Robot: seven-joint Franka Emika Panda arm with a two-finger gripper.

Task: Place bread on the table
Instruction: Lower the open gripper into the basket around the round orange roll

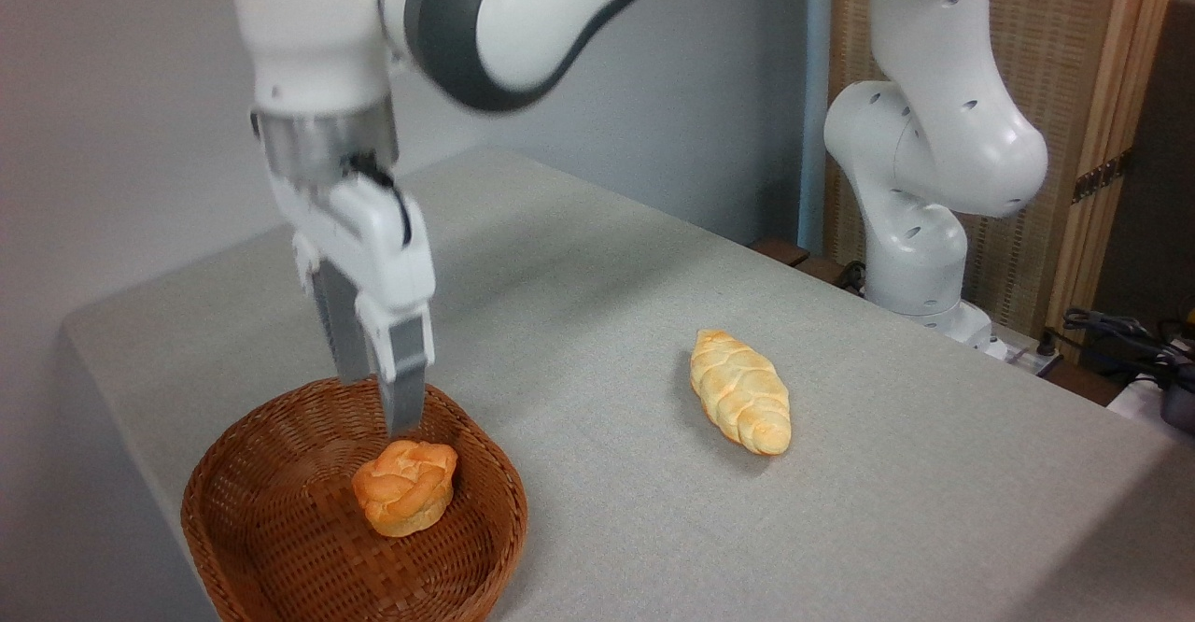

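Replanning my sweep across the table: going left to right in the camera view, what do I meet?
Wicker basket → tool hanging over the basket → knotted bun inside the basket → braided loaf on the table → arm base.

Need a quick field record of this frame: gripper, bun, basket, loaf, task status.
gripper: over the basket, fingertips just above the bun, wide gap between fingers, holding nothing
bun: round, knotted, lying inside the basket
basket: brown wicker, near left corner of the table
loaf: braided, lying on the cloth, apart from the basket
task status: bun not yet lifted out
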